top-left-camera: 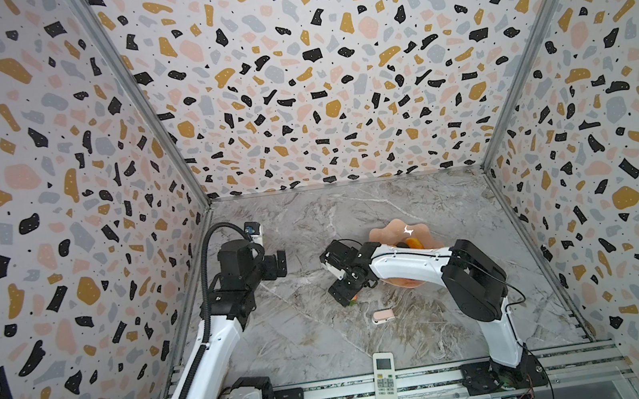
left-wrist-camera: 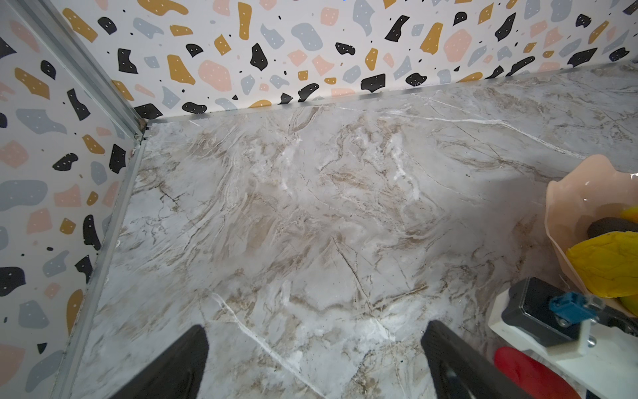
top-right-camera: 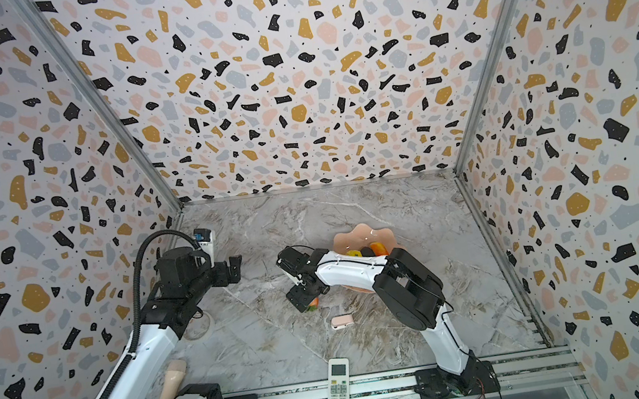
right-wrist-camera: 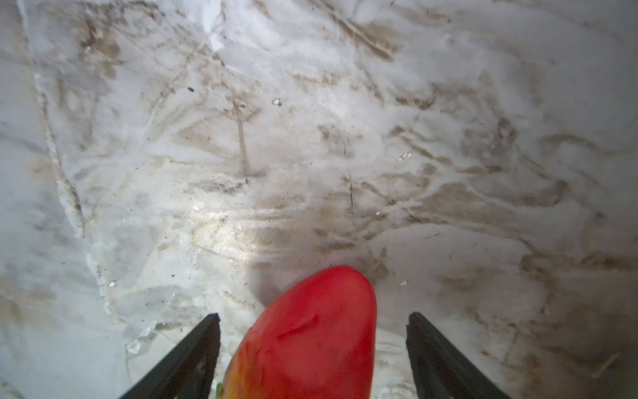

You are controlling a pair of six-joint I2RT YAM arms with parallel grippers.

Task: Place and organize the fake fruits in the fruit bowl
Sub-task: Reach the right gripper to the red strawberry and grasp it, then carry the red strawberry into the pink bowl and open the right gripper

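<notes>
A red-orange fake fruit (right-wrist-camera: 310, 338) lies on the marble table, with only a sliver (top-left-camera: 354, 297) (top-right-camera: 314, 302) showing in both top views. My right gripper (right-wrist-camera: 314, 316) (top-left-camera: 347, 298) (top-right-camera: 307, 303) points down over it. Its fingers stand open on either side of the fruit, with a gap showing on each side. The salmon-pink fruit bowl (top-left-camera: 393, 229) (top-right-camera: 356, 234) (left-wrist-camera: 566, 193) sits behind that arm. It holds a bumpy yellow fruit (left-wrist-camera: 607, 262) (top-right-camera: 354, 253), a dark fruit (left-wrist-camera: 611, 226) and an orange one (top-left-camera: 413, 243). My left gripper (left-wrist-camera: 314, 359) (top-left-camera: 278, 262) hangs open and empty on the left.
A small pale pink gadget (top-left-camera: 382, 316) (top-right-camera: 342, 321) lies just in front of the right gripper. A white remote control (top-left-camera: 385, 380) (top-right-camera: 338, 386) rests across the front rail. A beige object (top-right-camera: 174, 385) lies by the left arm's base. Patterned walls enclose three sides.
</notes>
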